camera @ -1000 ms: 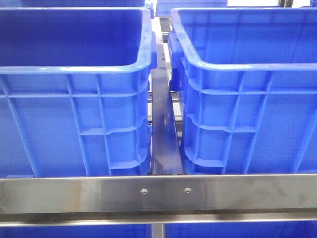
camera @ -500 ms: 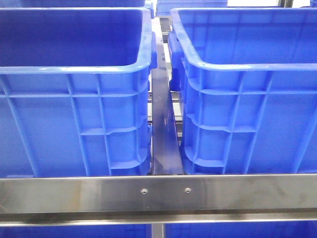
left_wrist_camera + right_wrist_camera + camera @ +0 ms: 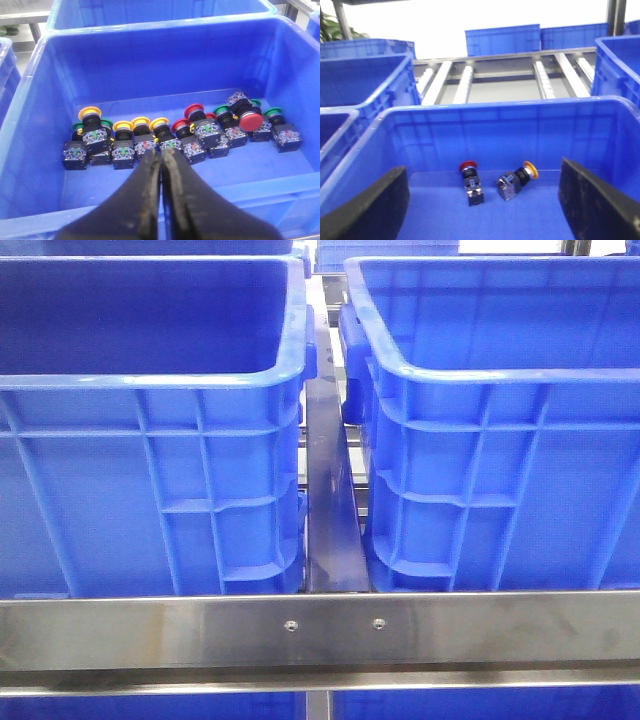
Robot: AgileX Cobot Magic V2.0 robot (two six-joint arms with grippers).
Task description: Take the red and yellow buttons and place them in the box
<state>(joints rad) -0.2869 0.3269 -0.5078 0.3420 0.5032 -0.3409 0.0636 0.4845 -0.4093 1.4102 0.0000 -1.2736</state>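
Fingers of my left gripper [image 3: 162,165] are pressing together, empty, above the supply bin [image 3: 30,90] of buttons [image 3: 150,137], while my right gripper [image 3: 485,205] is hanging spread wide over the box [image 3: 485,112] so its red button [image 3: 470,182] and yellow button [image 3: 517,180] are lying free.

We find the load carried on a metal rack — a stainless steel cross rail [image 3: 320,630] spans the front, fixed with two visible screws, and a dark bar [image 3: 330,510] runs away from it between the containers. Two blue plastic crates rest on this rack: the left crate [image 3: 150,470] and the right crate [image 3: 500,470], side by side, near but apart. In the right wrist view we note roller tracks [image 3: 465,82] beyond the crates — white.
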